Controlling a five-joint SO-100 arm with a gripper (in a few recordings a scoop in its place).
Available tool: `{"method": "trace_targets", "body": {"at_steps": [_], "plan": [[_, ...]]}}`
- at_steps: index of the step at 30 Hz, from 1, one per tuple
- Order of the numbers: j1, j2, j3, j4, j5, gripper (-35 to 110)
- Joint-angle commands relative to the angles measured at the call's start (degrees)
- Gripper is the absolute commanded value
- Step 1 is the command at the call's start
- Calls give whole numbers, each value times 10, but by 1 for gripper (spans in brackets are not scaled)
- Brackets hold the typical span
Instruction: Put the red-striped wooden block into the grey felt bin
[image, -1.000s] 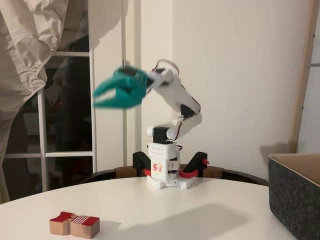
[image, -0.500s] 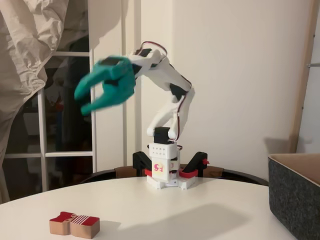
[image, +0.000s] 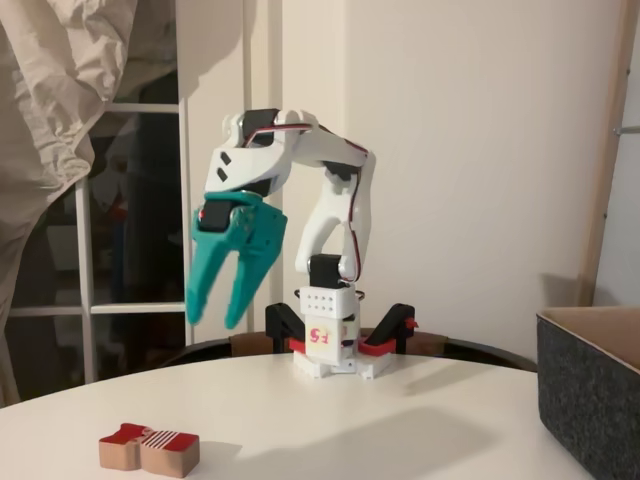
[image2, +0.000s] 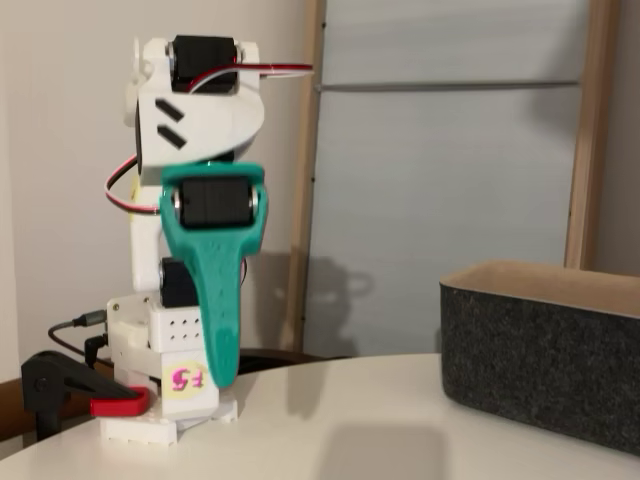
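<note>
The red-striped wooden block (image: 149, 449) lies flat on the white table at the lower left of a fixed view, red stripes facing up. My teal gripper (image: 214, 314) hangs well above the table, fingers pointing down and spread open with nothing between them; it is up and to the right of the block. From the side, the gripper (image2: 222, 378) shows as one teal finger in front of the arm's base. The grey felt bin (image: 590, 395) stands at the right edge of the table, and the bin (image2: 545, 352) with its tan inside also fills the right of the other fixed view.
The white arm base (image: 325, 340) is clamped at the table's far edge with black and red clamps (image: 390, 332). A window and crumpled pale cloth (image: 50, 90) sit behind on the left. White tabletop (image: 400, 430) stretches between the block and the bin.
The gripper swung from pointing left and high to slanting down, dropping lower toward the table. The block and bin stayed put.
</note>
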Motion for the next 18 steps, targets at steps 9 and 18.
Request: {"method": "trace_targets", "body": {"at_steps": [9, 18], "plan": [[10, -133, -116, 88, 33, 24], [15, -248, -207, 88, 53, 28]]}}
